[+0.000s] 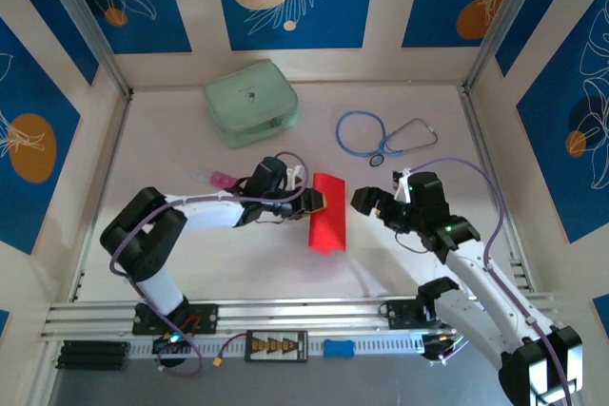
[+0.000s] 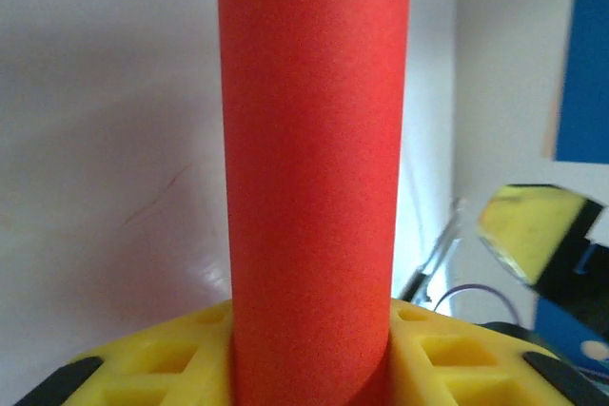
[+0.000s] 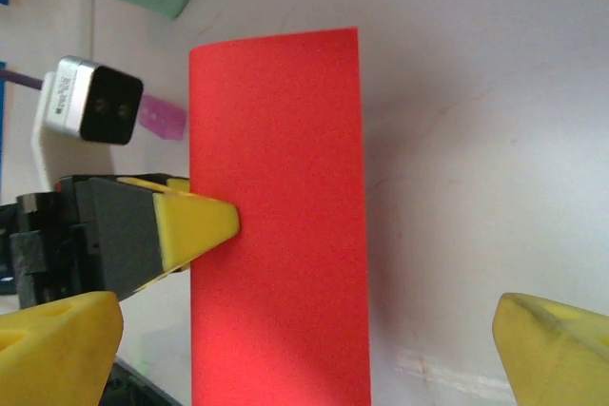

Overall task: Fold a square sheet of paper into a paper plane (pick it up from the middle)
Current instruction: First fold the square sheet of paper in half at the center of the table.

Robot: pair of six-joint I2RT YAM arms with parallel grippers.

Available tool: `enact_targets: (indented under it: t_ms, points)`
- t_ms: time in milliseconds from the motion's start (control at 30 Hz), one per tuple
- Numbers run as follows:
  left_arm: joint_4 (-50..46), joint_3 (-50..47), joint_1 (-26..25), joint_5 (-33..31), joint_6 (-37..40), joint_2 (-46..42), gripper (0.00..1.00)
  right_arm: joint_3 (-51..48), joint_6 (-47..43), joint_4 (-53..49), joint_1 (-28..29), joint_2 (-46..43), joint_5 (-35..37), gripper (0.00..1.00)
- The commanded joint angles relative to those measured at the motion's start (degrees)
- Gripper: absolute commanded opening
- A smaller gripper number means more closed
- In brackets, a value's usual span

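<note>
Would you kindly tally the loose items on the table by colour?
Red: 1, folded red sheet of paper
Pale green: 1, zipped rectangular case
Blue: 1, stethoscope with blue tubing
Pink: 1, small flat object
Total: 4

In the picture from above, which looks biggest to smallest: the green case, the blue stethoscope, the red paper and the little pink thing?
1. green case
2. blue stethoscope, spread about as wide, but only thin tube
3. red paper
4. little pink thing
</note>
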Motion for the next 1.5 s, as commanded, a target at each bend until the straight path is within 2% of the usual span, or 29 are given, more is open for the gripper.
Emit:
enact_targets:
  t_ms: [0,467,800,867,933,1033,1133,1233,1367,1467]
  points:
    - [12.36,-2.02,0.9,4.67,-5.51,1.67,0.38,-1.57,0.56,3.06,-0.33,-0.47,-4.01,0.99]
    - [2.73,-0.94,1.04,-1.4,-1.18,3.83,0.38,-1.49,3.1,2.89,0.0,3.52,-6.68,0.93]
    - [-1.09,2.37,1.05,-1.03,2.39,8.55,0.38,-2.62,6.91,1.93,-0.09,5.43,-4.32,0.79]
    - [-0.81,2.63,1.1,-0.81,2.42,9.24,0.39,-2.68,6.68,2.19,0.14,5.69,-4.67,0.8]
    - [-1.19,2.74,1.07,-0.96,2.72,9.53,0.39,-2.53,6.95,1.69,0.46,6.34,-4.55,0.85]
    - [-2.83,3.14,1.08,-1.62,3.61,9.63,0.41,-2.43,6.89,1.53,1.17,7.6,-4.51,0.86]
    - [-5.81,3.33,1.15,-3.51,4.29,9.06,0.45,-2.02,8.45,-0.17,1.68,8.12,-1.49,0.87]
    - [-8.3,3.48,1.14,-4.71,5.36,8.05,0.49,-1.69,11.84,-4.17,2.85,6.4,5.74,0.88]
    - [-10.9,3.62,1.09,-6.16,6.88,6.42,0.54,-4.01,11.74,-0.65,3.66,2.7,6.26,0.89]
    - [-13.4,3.9,1.15,-7.11,8.6,4.98,0.55,-3.94,12.73,-1.68,5.82,1.9,12.49,0.92]
